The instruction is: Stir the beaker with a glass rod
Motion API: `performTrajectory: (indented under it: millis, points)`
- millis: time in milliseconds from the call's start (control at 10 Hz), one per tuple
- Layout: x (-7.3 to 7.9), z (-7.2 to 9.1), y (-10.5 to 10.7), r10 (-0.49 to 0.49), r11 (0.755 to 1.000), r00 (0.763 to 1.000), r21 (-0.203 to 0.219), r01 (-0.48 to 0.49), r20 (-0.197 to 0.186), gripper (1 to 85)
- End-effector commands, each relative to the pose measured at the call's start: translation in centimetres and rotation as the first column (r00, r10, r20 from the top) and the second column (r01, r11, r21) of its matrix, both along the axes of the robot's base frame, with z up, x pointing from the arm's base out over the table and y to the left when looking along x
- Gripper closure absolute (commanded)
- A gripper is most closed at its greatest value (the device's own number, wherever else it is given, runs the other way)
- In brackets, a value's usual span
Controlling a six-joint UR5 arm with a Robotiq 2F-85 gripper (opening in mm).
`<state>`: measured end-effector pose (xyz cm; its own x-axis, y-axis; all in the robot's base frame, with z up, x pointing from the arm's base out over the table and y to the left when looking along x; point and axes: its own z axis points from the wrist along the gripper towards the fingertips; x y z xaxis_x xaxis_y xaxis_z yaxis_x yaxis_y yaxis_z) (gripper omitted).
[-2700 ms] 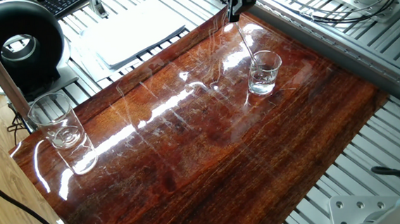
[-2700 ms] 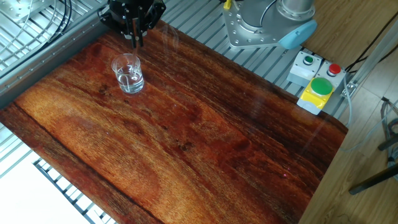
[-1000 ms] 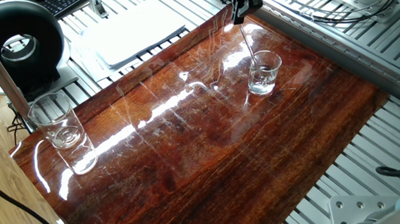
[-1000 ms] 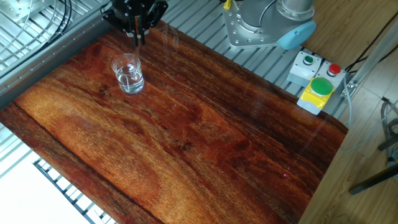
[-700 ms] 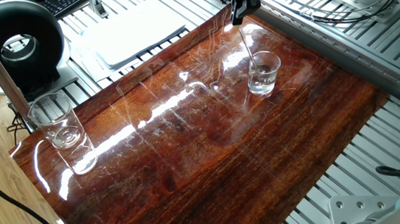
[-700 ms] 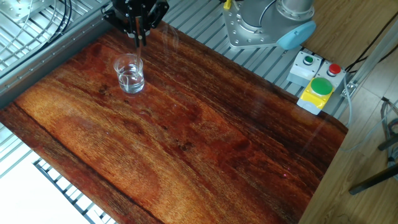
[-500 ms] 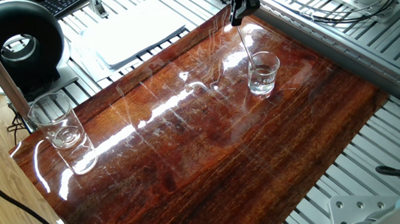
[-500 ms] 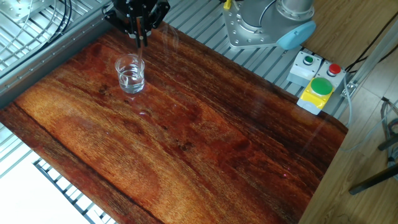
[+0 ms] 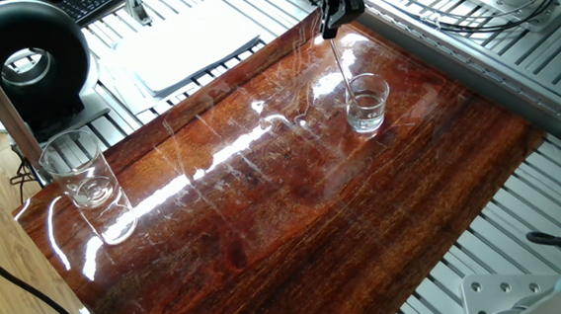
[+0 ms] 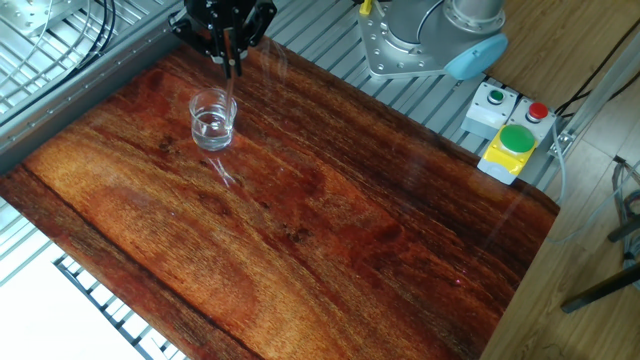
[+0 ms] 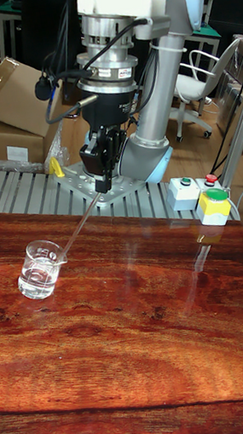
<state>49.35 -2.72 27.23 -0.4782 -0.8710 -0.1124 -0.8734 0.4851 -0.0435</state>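
The beaker is a small clear glass with a little liquid. It stands near the far corner of the wooden tabletop and also shows in the other views. The glass rod slants down from my gripper, and its lower end is inside the beaker. My gripper hangs above and just behind the beaker, shut on the rod's top end.
A taller clear tumbler stands at the table's opposite corner. A black round device and a white sheet lie beyond the board. The robot base and a button box sit beside the table.
My gripper and the rod have drifted a little sideways, rightward in the other fixed view. The beaker has shifted slightly the same way.
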Motion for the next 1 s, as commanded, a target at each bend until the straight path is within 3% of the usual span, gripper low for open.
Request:
performTrajectory:
  millis: [0, 500, 900]
  points:
    - [-0.01, 0.16, 0.32, 0.038, 0.999, 0.999, 0.009, -0.038, 0.004, 84.7]
    - [-0.45, 0.12, 0.26, 0.113, 0.994, 0.994, 0.002, -0.113, -0.007, 84.7]
    - [-0.69, 0.05, -0.42, 0.164, 0.986, 0.986, -0.027, -0.165, -0.016, 84.7]
